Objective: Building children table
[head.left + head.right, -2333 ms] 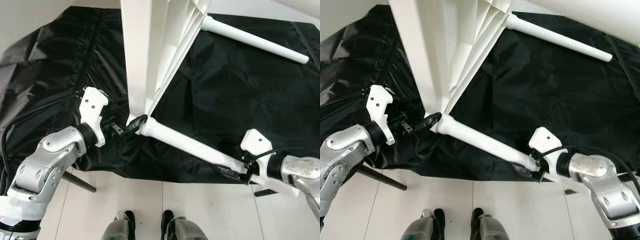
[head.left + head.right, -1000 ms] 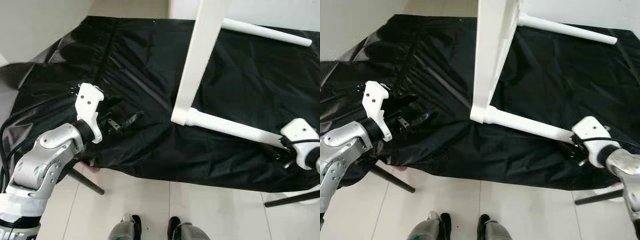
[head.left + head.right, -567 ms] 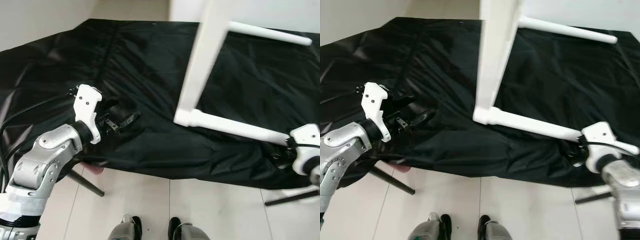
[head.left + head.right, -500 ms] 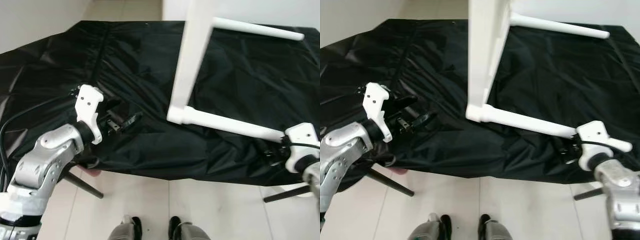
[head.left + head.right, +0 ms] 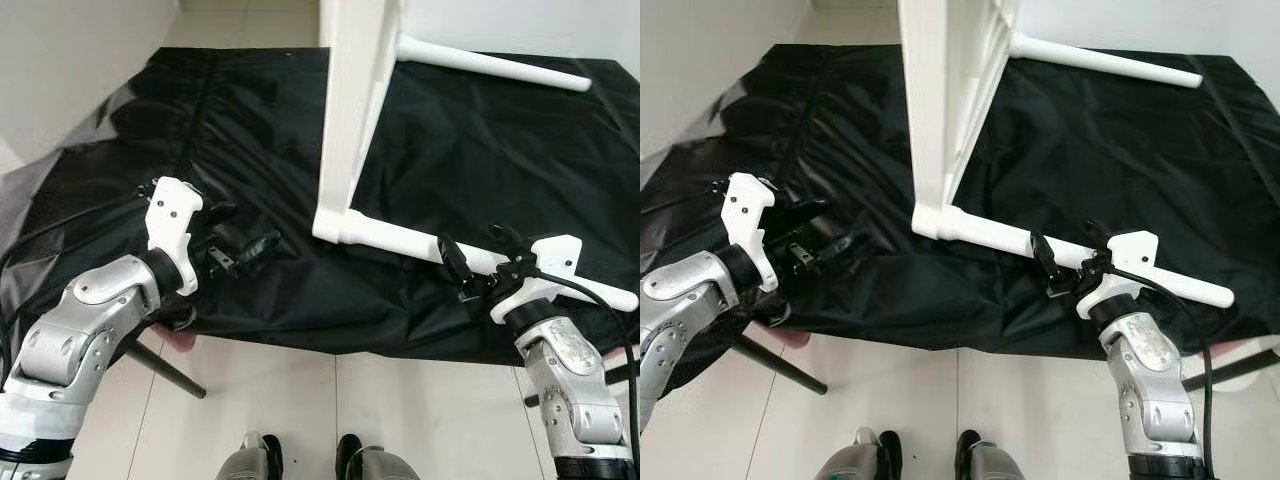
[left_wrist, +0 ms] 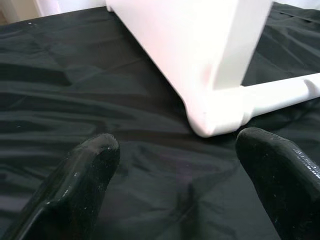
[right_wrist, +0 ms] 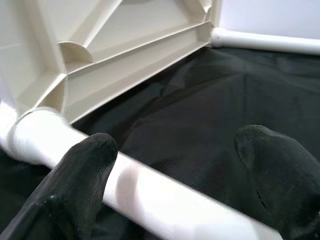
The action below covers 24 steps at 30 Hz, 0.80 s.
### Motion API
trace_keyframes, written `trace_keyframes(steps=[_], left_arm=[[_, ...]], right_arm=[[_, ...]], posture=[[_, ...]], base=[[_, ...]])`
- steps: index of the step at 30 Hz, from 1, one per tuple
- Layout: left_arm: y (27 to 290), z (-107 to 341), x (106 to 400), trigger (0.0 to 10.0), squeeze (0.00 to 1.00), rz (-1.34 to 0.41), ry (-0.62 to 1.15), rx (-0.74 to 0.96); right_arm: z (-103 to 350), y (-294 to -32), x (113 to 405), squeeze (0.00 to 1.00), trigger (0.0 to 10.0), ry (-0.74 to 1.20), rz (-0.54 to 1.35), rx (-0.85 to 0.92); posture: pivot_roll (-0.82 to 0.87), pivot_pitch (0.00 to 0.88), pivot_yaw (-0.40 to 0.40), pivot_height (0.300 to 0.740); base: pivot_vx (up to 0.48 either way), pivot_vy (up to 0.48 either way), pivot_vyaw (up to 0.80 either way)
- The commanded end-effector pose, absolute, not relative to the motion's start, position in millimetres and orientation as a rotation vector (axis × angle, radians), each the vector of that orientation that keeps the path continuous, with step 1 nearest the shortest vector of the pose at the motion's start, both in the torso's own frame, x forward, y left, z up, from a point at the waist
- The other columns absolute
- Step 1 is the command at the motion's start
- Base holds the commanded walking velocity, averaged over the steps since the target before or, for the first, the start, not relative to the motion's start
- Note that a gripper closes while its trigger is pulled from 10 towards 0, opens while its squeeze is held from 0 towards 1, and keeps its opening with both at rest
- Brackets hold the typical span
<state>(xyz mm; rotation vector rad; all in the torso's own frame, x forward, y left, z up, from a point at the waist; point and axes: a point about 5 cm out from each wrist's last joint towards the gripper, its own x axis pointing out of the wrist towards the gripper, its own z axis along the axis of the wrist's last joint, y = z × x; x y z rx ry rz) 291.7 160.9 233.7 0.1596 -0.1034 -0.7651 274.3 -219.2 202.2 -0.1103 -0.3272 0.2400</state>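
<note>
While the white tabletop (image 5: 352, 100) stands on its edge on the black cloth (image 5: 250, 130), we see its lower corner resting on the fabric, with one white leg (image 5: 470, 258) running out from that corner low over the cloth toward our right. A second leg (image 5: 490, 62) juts from the far side of the tabletop and points the same way, higher in the head views. In the right wrist view the ribbed underside of the tabletop (image 7: 125, 45) faces us, and the near leg (image 7: 150, 192) passes beneath our two black fingers (image 7: 82, 175). Our right gripper (image 5: 475, 262) sits at the middle of this near leg with its jaws spread wide, both fingers reaching across above the tube; we cannot tell whether either finger touches it. Our left gripper (image 5: 240, 245) hovers over the cloth near the tabletop's lower corner, well short of it, its jaws likewise released and holding nothing. In the left wrist view the corner (image 6: 215, 112) shows ahead between the parted fingers (image 6: 82, 172). The cloth is rumpled and drapes over the near edge of its support, above pale floor tiles (image 5: 400, 420). A dark slanted strut (image 5: 165, 365) shows under the cloth on our left, and our own feet (image 5: 300, 462) appear at the bottom.
</note>
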Motion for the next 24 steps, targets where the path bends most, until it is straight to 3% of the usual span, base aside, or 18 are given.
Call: trace_keyframes(steps=[1,2,3,10,20,22,23,24], left_arm=[[160.4,230.1,287.5,10.0,0.0,-0.837,-0.079,0.169],[160.5,230.2,287.6,10.0,0.0,-0.838,-0.079,0.167],[160.4,230.0,288.3,10.0,0.0,-0.837,-0.078,0.166],[158.3,228.3,288.7,10.0,0.0,-0.835,-0.078,0.165],[160.3,220.9,291.0,10.0,0.0,-0.72,-0.099,0.089],[162.9,219.2,293.1,10.0,0.0,-0.671,-0.109,0.075],[166.6,216.6,295.7,10.0,0.0,-0.608,-0.119,0.06],[169.2,214.7,297.5,10.0,0.0,-0.565,-0.125,0.049]], right_arm=[[200.6,-225.0,271.4,0.0,10.0,-0.324,0.222,-0.112],[202.1,-226.7,271.3,0.0,10.0,-0.332,0.211,-0.096],[203.7,-227.5,271.4,1.0,10.0,-0.346,0.194,-0.065],[206.6,-223.8,272.7,1.0,10.0,-0.391,0.108,-0.007],[198.1,-198.3,276.1,1.0,10.0,-0.391,0.054,0.041],[196.3,-195.6,276.7,0.95,10.0,-0.387,0.05,0.052],[194.1,-192.0,277.7,0.0,10.0,-0.38,0.045,0.06],[192.7,-189.5,278.4,0.0,10.0,-0.376,0.041,0.065]], posture=[[0.01,0.202,0.034,0.74],[0.01,0.203,0.035,0.74],[0.01,0.201,0.035,0.74],[0.02,0.196,0.033,0.74],[0.02,0.169,0.035,0.74],[0.02,0.157,0.036,0.74],[0.02,0.145,0.038,0.74],[0.02,0.145,0.038,0.74]], base=[[0.0,0.0,0.0],[0.0,0.0,0.0],[0.0,0.0,0.0],[0.0,0.0,0.0],[0.0,0.0,0.0],[0.0,0.0,0.0],[0.0,0.0,0.0],[0.0,0.0,0.0]])
